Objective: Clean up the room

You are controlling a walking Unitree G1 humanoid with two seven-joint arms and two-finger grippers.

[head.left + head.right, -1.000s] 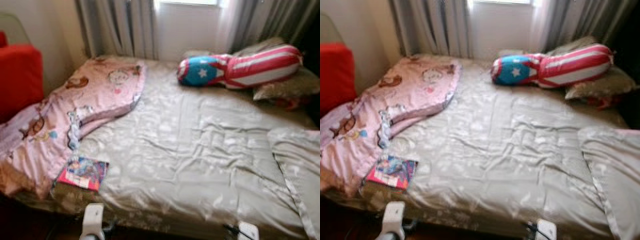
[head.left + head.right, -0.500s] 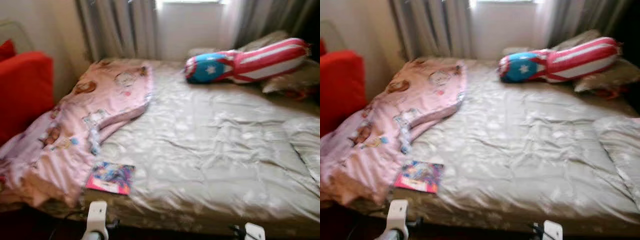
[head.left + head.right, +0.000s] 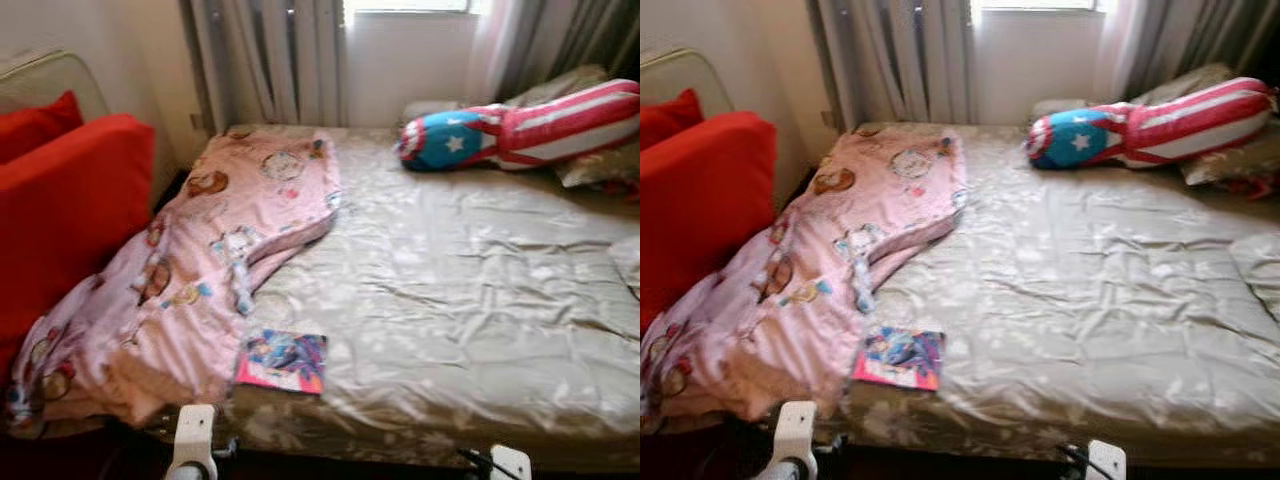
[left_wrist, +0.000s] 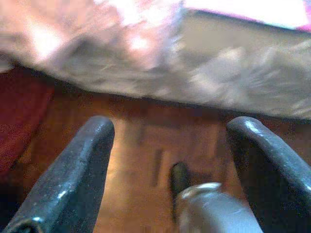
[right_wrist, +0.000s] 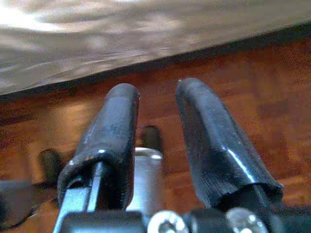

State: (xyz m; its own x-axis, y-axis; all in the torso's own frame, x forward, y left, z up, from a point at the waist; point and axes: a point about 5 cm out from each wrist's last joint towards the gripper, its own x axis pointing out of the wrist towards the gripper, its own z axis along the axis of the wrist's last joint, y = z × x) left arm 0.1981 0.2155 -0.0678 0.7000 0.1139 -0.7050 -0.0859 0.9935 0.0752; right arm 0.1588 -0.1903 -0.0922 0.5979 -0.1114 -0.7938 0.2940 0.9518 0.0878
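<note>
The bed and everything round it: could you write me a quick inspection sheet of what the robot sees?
Surface: bed, beige sheet, wrinkled.
Job's things: pink blanket bunched on the robot's left side; colourful book near the front edge.
Clutter: star-and-stripes pillow at the far end.
Grippers: left gripper low by the bed edge, jaws open; right gripper over wooden floor, jaws narrowly apart.
Cables: thin black ones by the grippers.
Surroundings: red cushions, curtains.

Grey curtains (image 3: 270, 55) hang behind the bed, a bright window (image 3: 410, 5) between them, and wooden floor (image 5: 272, 82) lies below.
</note>
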